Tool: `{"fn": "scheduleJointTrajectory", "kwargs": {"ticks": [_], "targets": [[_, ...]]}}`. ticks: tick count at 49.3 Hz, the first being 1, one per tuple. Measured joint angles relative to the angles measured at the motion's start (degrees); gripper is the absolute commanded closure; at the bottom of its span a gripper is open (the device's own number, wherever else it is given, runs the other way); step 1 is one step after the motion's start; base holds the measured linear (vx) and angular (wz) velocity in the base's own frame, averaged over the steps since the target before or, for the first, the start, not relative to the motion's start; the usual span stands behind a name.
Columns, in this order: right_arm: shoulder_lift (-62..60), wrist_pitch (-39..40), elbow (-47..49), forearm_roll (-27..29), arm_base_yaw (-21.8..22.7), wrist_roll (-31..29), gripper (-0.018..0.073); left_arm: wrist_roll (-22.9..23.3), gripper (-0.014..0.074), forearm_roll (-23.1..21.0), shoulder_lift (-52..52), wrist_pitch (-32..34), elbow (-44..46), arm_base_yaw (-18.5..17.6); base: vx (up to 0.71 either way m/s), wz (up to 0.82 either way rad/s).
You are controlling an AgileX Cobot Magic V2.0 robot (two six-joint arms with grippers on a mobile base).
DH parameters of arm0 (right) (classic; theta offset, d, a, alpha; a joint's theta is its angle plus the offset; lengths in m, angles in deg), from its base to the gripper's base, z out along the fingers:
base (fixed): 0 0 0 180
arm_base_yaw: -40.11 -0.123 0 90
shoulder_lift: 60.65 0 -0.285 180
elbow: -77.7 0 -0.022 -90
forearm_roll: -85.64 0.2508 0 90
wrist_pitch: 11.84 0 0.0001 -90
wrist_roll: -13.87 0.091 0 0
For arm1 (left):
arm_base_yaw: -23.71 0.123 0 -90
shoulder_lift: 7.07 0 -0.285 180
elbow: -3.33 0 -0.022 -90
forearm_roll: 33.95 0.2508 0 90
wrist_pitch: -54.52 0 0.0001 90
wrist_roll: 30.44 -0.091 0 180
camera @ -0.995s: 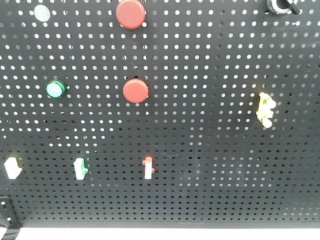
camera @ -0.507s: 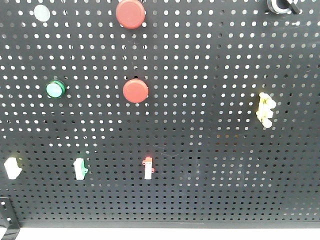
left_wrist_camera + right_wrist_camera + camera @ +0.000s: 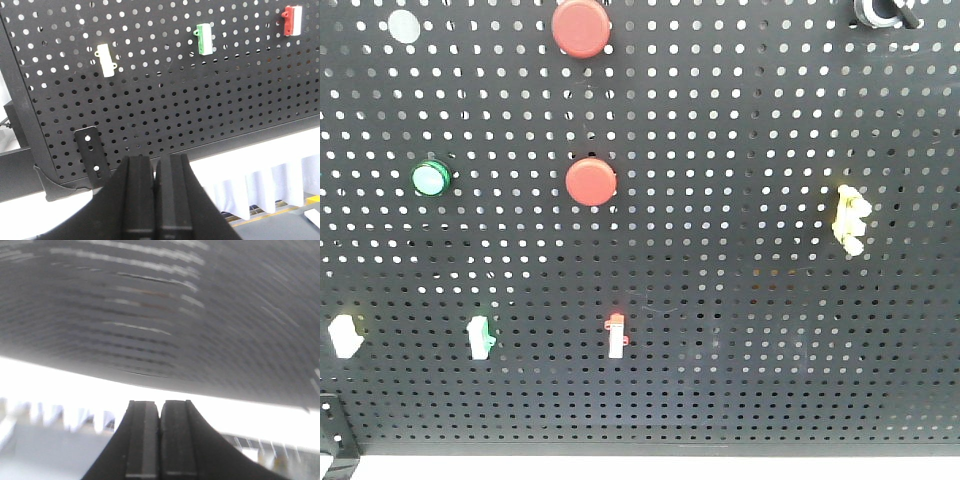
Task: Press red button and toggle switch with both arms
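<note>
Exterior front view: compared with the two earlier frames, nothing on the pegboard has moved. Two red buttons are visible, one at top centre and one at centre left; neither looks any different from a second ago. The red-and-white toggle switch sits lower centre, also the same. Green button at left, green-and-white switch and white switch at lower left, yellow switch at right. No arm enters this view. Judgement: no contact happened in this last second; whether button or switch were already actuated cannot be read from their look.

Left wrist view: left gripper at bottom centre, fingers pressed together, holding nothing. It points up at the lower part of the pegboard, clearly apart from it. The red-and-white toggle switch lies in the upper right corner, well off the gripper's line; the green-and-white switch and white switch lie closer to it. No red button shows here.

Right wrist view: right gripper at bottom centre, fingers closed together, empty. The picture is heavily motion-blurred; the dark streaked surface above is probably the pegboard. No button or switch can be made out, so their position relative to this gripper cannot be told.
</note>
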Motion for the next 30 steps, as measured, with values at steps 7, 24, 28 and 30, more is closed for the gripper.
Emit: {"fn": "scheduleJointTrajectory", "kwargs": {"ticks": [7, 24, 28, 30], "targets": [[-0.06, 7.3, -5.9, -3.06, 0.0, 8.59, 0.0562, 0.0, 0.0595, 0.0, 0.0, 0.0, 0.0, 0.0, 0.0, 0.0], [-6.85, 9.98, -6.21, -4.06, 0.07, 9.96, 0.0562, 0.0, 0.0595, 0.0, 0.0, -0.49, 0.0, 0.0, 0.0, 0.0], [-6.85, 9.98, -6.21, -4.13, 0.07, 9.95, 0.0562, 0.0, 0.0595, 0.0, 0.0, -0.49, 0.0, 0.0, 0.0, 0.0], [-6.85, 10.32, -6.21, -4.12, 0.07, 9.95, 0.0562, 0.0, 0.0595, 0.0, 0.0, -0.49, 0.0, 0.0, 0.0, 0.0]]}}
